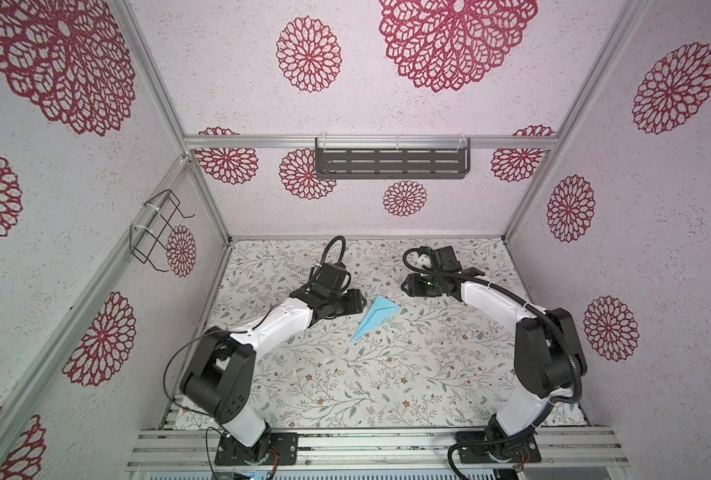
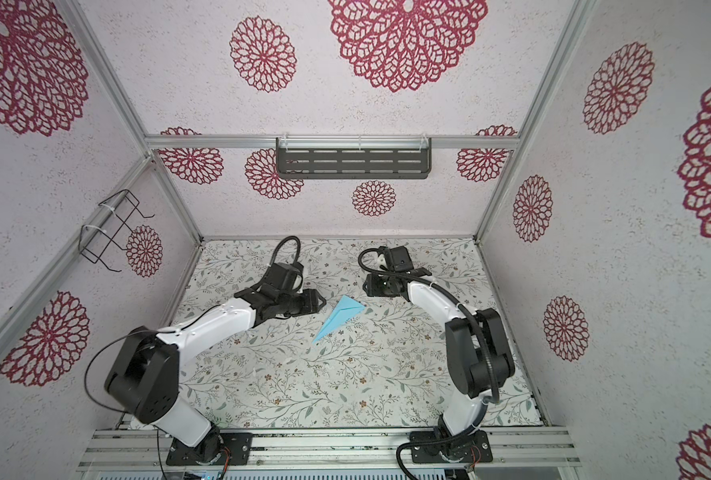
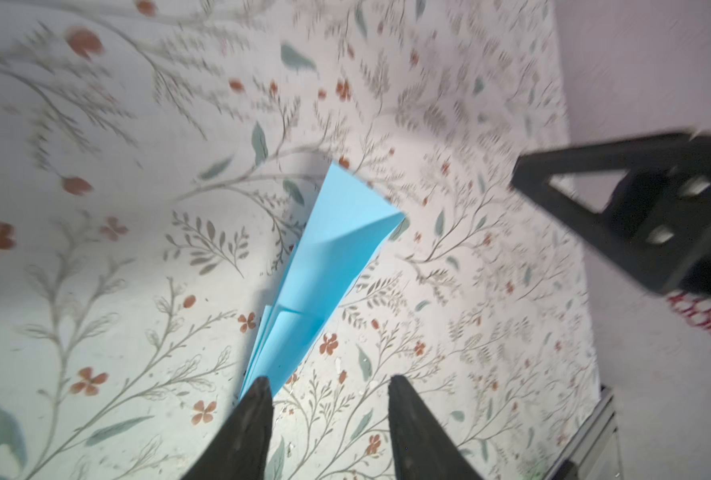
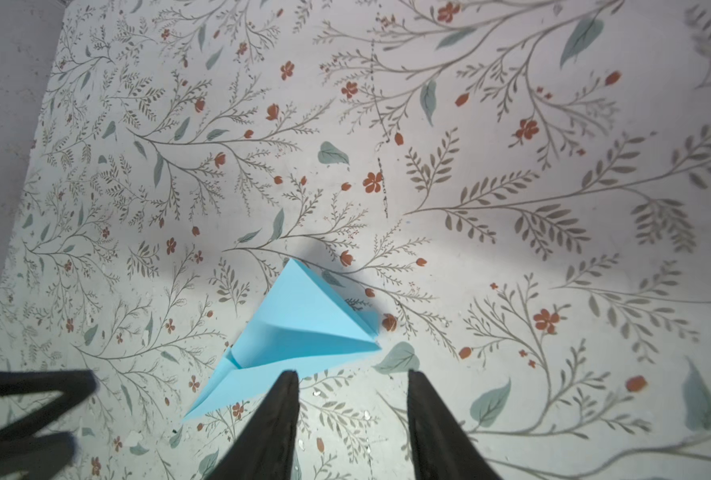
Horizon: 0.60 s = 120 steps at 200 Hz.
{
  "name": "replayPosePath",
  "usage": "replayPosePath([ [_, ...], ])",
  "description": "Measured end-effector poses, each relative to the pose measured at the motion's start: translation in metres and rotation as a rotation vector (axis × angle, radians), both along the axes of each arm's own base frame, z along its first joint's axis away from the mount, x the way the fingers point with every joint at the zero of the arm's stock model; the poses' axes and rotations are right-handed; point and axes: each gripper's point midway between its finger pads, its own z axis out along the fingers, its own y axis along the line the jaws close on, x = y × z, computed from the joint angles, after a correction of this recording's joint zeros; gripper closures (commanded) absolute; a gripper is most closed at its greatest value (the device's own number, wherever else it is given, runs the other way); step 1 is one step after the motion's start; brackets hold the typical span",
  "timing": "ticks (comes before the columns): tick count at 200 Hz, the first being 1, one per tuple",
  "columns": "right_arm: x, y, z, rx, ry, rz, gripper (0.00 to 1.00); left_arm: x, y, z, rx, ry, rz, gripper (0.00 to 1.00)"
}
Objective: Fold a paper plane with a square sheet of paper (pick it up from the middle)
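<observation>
The plane is lying flat on the desk, its long axis running from near-left nose to far-right tail. The left gripper and right gripper are flanking the tail, jaws apart, holding nothing.

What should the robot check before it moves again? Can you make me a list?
1. The plane is folded into a pointed dart: ok.
2. It lies on the table, not held: ok.
3. The left gripper has its jaws apart, with nothing between them: ok.
4. The right gripper has its jaws apart, with nothing between them: ok.
5. The folds are pressed fully flat: cannot tell.
</observation>
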Motion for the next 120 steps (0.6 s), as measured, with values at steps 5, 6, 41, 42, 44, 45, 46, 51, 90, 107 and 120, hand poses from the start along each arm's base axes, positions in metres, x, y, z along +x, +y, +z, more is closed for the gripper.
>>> replayPosePath([
  [5, -0.004, 0.002, 0.001, -0.004, 0.001, -0.009, 0.4, 0.002, 0.009, 0.008, 0.001, -0.026, 0.022, 0.38],
  [6, -0.005, 0.003, 0.001, -0.008, -0.001, -0.009, 0.39, 0.002, 0.01, 0.009, 0.0, -0.028, 0.025, 0.37],
  [41, -0.037, 0.024, -0.016, -0.064, 0.041, -0.057, 0.28, -0.001, 0.083, 0.025, 0.065, -0.109, 0.191, 0.24],
  [42, -0.038, 0.025, -0.016, -0.064, 0.042, -0.058, 0.28, -0.001, 0.084, 0.025, 0.066, -0.109, 0.192, 0.24],
  [44, -0.039, 0.026, -0.018, -0.066, 0.046, -0.065, 0.28, -0.002, 0.089, 0.025, 0.075, -0.111, 0.203, 0.23],
  [45, -0.041, 0.027, -0.019, -0.066, 0.048, -0.068, 0.28, -0.002, 0.09, 0.025, 0.077, -0.112, 0.207, 0.22],
  [46, -0.041, 0.028, -0.019, -0.067, 0.049, -0.069, 0.27, -0.003, 0.093, 0.025, 0.08, -0.112, 0.212, 0.21],
  [51, -0.046, 0.031, -0.022, -0.072, 0.057, -0.078, 0.27, -0.005, 0.104, 0.026, 0.094, -0.118, 0.236, 0.16],
  [90, -0.07, 0.059, -0.031, -0.032, 0.1, -0.19, 0.24, -0.025, 0.168, 0.052, 0.17, -0.207, 0.402, 0.02],
  [107, -0.07, 0.072, -0.032, 0.003, 0.115, -0.251, 0.24, -0.034, 0.179, 0.066, 0.172, -0.258, 0.436, 0.02],
  [120, -0.068, 0.082, -0.037, 0.025, 0.13, -0.298, 0.24, -0.038, 0.183, 0.073, 0.17, -0.28, 0.451, 0.03],
])
